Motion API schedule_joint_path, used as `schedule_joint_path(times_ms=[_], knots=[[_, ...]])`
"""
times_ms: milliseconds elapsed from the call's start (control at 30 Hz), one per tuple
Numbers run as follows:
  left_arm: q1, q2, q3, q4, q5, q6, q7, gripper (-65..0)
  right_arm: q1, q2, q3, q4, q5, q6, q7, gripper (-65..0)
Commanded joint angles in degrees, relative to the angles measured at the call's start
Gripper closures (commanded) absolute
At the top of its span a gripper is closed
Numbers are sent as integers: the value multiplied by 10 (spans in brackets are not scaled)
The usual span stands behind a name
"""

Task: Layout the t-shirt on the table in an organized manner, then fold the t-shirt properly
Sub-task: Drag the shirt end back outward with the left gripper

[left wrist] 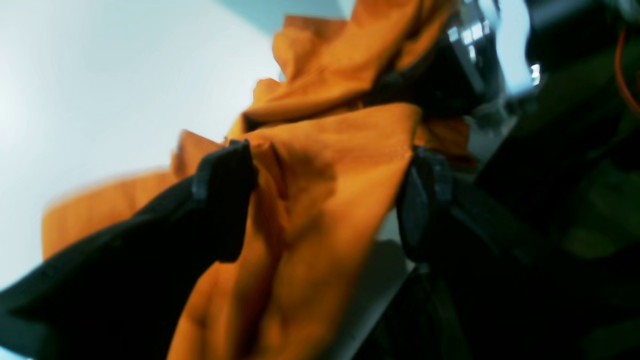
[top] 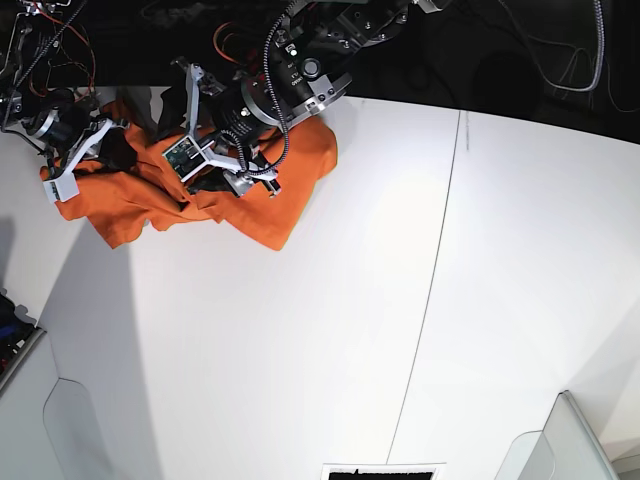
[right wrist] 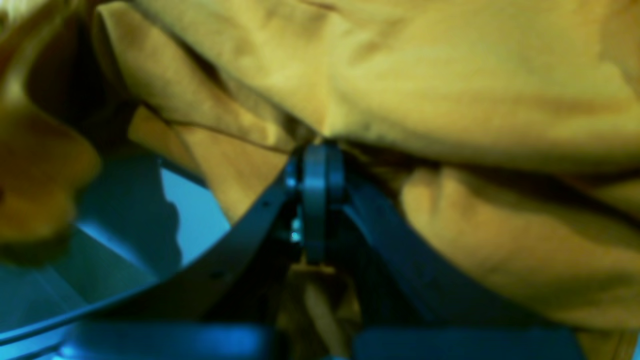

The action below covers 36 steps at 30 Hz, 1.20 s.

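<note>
Bench surface nearest the base camera is white, crossed by one thin dark seam. Farther back, at the far-left corner, lies one t-shirt, orange and bunched in loose folds. It looks light, limp and easily snagged; a hem or shoulder seam seems the best hold. Two grippers work there: the left gripper stands wide apart astride a fold, not pinching; the right gripper is clamped on cloth.

T-shirt was seen as soft, matt orange cloth, creased; table as smooth matt white; left gripper fingers as matt black plastic.
</note>
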Motion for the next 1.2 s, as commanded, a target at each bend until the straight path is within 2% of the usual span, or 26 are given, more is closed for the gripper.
schedule_joint_path(times_ms=[0,100,133,167,233,267,400,467,533,633,800,900,1033,1100,1167], knots=[[-13,8,-1,10,9,18,-19,-453,0,8,2,0,-29,-5,-14,0],[-28,7,-5,10,30,31,-18,-450,0,8,2,0,-29,-5,-14,0],[-32,7,-5,10,38,30,-18,-424,0,8,2,0,-28,-5,-14,0],[-35,7,-5,10,47,30,-18,-342,0,8,2,0,-26,-5,-14,0],[-36,6,-5,10,60,30,-14,-81,0,8,2,0,-27,-5,-14,0],[-36,6,-5,10,63,30,-14,0,0,8,2,0,-27,-5,-14,0],[-36,6,-7,10,99,33,-14,0,0,8,2,0,-27,-5,-14,0],[-37,6,-26,12,114,58,-14,0,0,8,2,0,-27,-5,-14,0],[-38,1,-63,15,116,62,-13,0,0,8,2,0,-27,-5,-13,0],[-39,-27,-144,31,115,79,-12,0,0,8,2,0,-27,-5,-13,0],[-38,-90,-298,49,51,80,-5,0,0,8,2,0,-27,-5,-10,0],[-32,-117,-376,49,12,79,9,0,0,8,2,0,-27,-5,-8,0],[-4,-126,-454,50,-50,61,24,0,0,8,2,0,-27,-5,-5,0],[16,-125,-476,50,-82,41,31,0,0,8,2,0,-28,-5,-5,0],[38,-125,-490,50,-115,38,28,0,0,8,2,0,-30,-5,-5,0]])
